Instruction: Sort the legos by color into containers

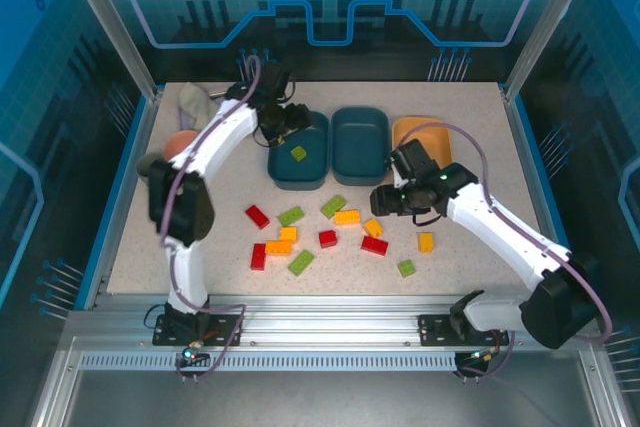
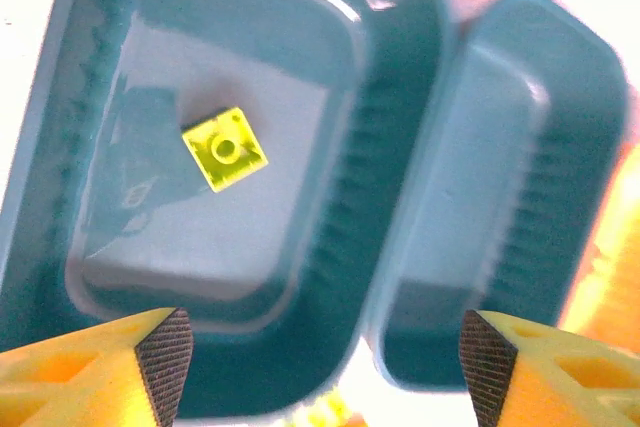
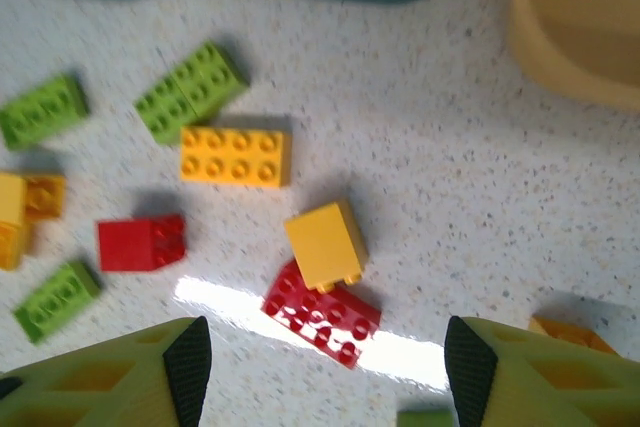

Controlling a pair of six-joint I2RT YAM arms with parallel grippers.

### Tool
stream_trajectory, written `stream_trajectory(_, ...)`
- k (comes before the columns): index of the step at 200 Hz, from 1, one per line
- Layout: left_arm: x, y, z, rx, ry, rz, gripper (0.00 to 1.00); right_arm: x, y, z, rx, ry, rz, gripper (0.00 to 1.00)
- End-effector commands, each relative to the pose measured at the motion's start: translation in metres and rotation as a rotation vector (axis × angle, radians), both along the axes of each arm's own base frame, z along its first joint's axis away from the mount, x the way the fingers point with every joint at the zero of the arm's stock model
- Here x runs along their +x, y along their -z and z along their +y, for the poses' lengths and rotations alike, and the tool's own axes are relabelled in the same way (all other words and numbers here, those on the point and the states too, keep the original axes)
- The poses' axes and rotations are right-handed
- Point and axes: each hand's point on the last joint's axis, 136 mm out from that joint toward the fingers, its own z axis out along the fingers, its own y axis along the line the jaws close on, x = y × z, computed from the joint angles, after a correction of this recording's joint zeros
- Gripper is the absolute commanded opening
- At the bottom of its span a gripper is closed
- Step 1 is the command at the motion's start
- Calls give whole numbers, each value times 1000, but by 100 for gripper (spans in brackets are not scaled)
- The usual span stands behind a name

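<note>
left gripper (image 2: 325, 359) hung open over the left teal tub (image 2: 385, 137), one green brick (image 2: 225, 149) inside. right gripper (image 3: 325, 367) was open, empty, above loose legos (image 3: 235, 155) on the table (image 3: 450, 177).

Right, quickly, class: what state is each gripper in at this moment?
Left gripper: open, holding nothing.
Right gripper: open, holding nothing.
</note>
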Motion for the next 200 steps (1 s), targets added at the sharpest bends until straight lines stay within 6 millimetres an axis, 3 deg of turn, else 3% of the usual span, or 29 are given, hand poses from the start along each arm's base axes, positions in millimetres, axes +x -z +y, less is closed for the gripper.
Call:
stream_trajectory(1, -47, -31, -19, -132, 65, -50, 75, -16, 23, 14, -81, -148, 106, 65)
stream_trajectory(11, -72, -30, -24, -173, 93, -50, 81, -17, 33, 21, -99, -178, 133, 65)
stream_trajectory(41, -142, -14, -24, -242, 130, -37, 82, -9, 56, 27, -155, -183, 167, 65)
stream_trajectory(75, -189, 8, -13, -266, 108, -7, 84, -4, 70, 20, -205, -142, 182, 65)
stream_trajectory(94, -198, 8, -10, -275, 102, -12, 84, -7, 60, -26, -306, 48, 157, 67)
stream_trajectory(110, -201, 3, -19, -292, 146, -36, 84, -15, 51, -57, -241, 212, 141, 69)
stream_trajectory(126, -203, -2, -36, -348, 215, -56, 85, -26, 56, -79, -161, 325, 168, 70)
stream_trajectory(147, -208, -1, -59, -385, 283, -51, 86, -41, 74, -94, -123, 387, 256, 70)
stream_trajectory(200, -208, 3, -98, -397, 363, -36, 86, -59, 104, -99, -125, 405, 363, 69)
